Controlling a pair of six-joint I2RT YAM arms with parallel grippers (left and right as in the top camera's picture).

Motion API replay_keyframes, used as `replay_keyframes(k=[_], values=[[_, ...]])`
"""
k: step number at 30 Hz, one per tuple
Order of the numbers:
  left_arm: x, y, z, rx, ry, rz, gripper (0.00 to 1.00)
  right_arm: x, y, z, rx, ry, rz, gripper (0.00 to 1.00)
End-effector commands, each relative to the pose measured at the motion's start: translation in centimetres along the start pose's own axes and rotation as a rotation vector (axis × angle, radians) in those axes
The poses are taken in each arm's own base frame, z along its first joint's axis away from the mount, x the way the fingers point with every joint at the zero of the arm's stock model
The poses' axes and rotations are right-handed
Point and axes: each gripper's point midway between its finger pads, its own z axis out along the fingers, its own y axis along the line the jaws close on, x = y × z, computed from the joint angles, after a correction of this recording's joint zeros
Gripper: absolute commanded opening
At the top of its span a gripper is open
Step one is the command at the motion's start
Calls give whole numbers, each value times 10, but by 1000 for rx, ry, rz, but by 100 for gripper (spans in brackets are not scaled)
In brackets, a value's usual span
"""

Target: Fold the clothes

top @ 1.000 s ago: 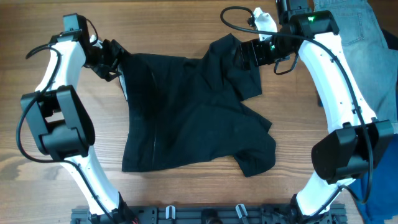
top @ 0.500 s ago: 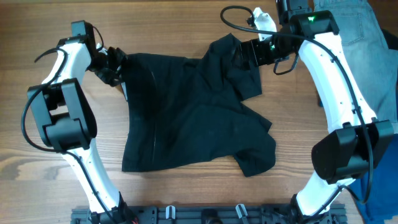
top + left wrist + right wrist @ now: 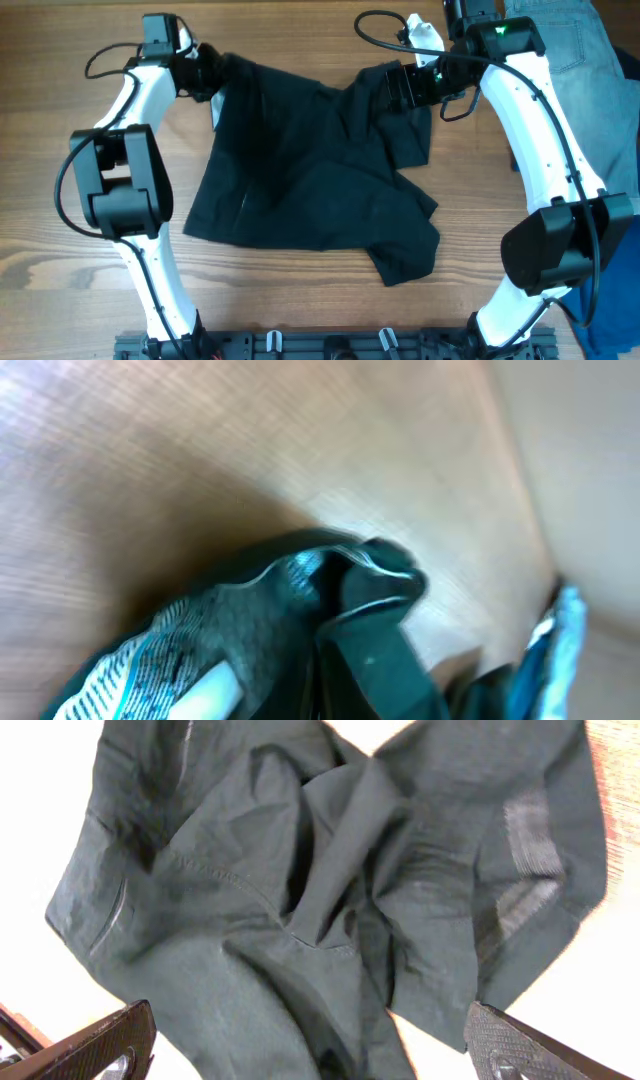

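Left tool (image 3: 213,76) tight on the clothes (image 3: 300,170) edge (right tool (image 3: 307,1013) wide, over the fabric)

clothes (image 3: 300,170) plain black, table (image 3: 50,250) brown wood grain, denim (image 3: 585,45) upper right light blue, arms (image 3: 545,130) white with black joints

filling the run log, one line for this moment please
left hand: shut on black garment edge | right hand: open over it | fold: not done

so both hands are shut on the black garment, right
Not quite: only the left hand is shut on the black garment. The right hand is open over it, as the right wrist view shows: its fingers stand wide apart and grip nothing.
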Motion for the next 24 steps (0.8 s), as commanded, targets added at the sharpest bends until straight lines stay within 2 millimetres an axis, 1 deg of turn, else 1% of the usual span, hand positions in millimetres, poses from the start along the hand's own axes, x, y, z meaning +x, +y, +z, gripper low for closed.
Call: replay_keyframes(k=[1,3,5,7,10,11,13,14,16,19,24], values=[[-20,-22,-2,74,-48,-41,4,-7,7,-7,-20,-29,-5,100],[-24,-26,-4,87,-64,-34,4,-8,7,-7,-20,-32,-6,100],[-18,-23,-3,75,-39,-46,4,-8,7,-7,-19,-33,-2,100],[-5,-13,-2,32,10,-82,4,-6,4,-7,-2,-24,55,100],[14,1,-2,-23,86,-112,4,-2,-9,-4,57,-9,183,100],[21,7,-4,-46,110,-112,9,2,-13,-3,63,5,218,100],[26,14,-6,-68,134,-96,9,8,-19,1,65,33,246,100],[28,18,-7,-78,143,-95,14,13,-25,4,68,49,269,100],[29,22,-9,-88,151,-100,15,22,-34,10,71,81,313,100],[27,26,-12,-94,151,-114,17,40,-47,27,63,144,372,100],[25,27,-12,-94,149,-116,17,80,-52,67,13,298,444,100]])
